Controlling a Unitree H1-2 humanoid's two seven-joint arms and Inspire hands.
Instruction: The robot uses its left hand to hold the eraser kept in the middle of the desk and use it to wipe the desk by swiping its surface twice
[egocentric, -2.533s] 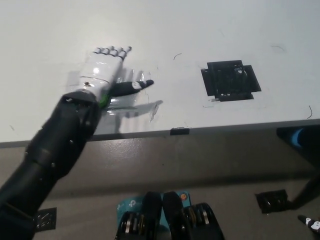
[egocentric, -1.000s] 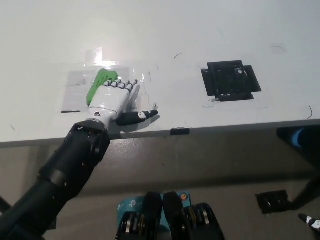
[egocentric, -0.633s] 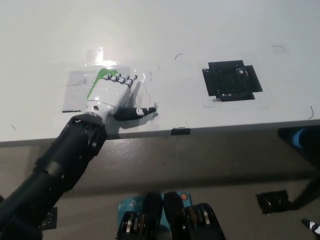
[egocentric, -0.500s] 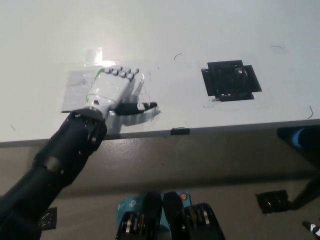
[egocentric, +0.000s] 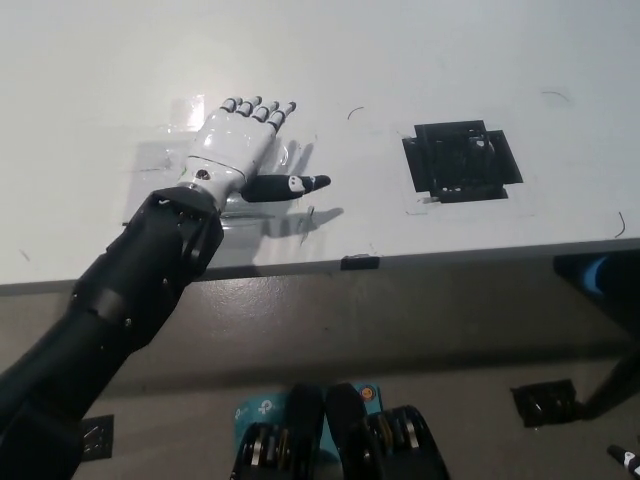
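My white left hand (egocentric: 240, 145) hovers palm down above the white desk (egocentric: 400, 60), left of its middle, fingers stretched toward the far side and the dark thumb pointing right. The green eraser seen under it a moment ago is hidden beneath the palm, so no green shows. The black forearm runs back from the hand over the desk's near edge toward the lower left. My right hand's thumb tip shows at the head view's lower right edge.
A black square patch (egocentric: 462, 160) is stuck on the desk to the right of the hand. A glossy clear film (egocentric: 160, 160) covers the surface around the hand. Thin pen marks (egocentric: 355, 112) dot the desk. Its front edge (egocentric: 450, 256) carries a small black tab (egocentric: 360, 262).
The left hand has moved away from me, toward the far side and slightly right. The green eraser that showed beside the fingers is now fully covered.
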